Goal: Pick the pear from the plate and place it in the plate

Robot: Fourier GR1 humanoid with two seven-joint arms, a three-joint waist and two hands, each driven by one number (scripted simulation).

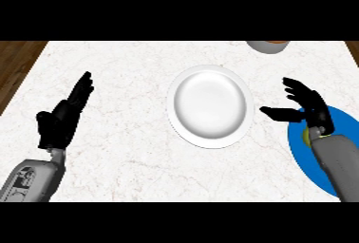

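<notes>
Barely begun: right robot hand (303,105) open over the blue plate (303,156), partly hiding the pear, white plate (210,105) bare mid-bench, left robot hand (64,116) open, resting at left.

- Even, bright light covers the marble counter (140,142), with no glare.
- The white plate (210,107) shows soft shading inside its rim.
- Shadows under both hands are barely visible.
</notes>
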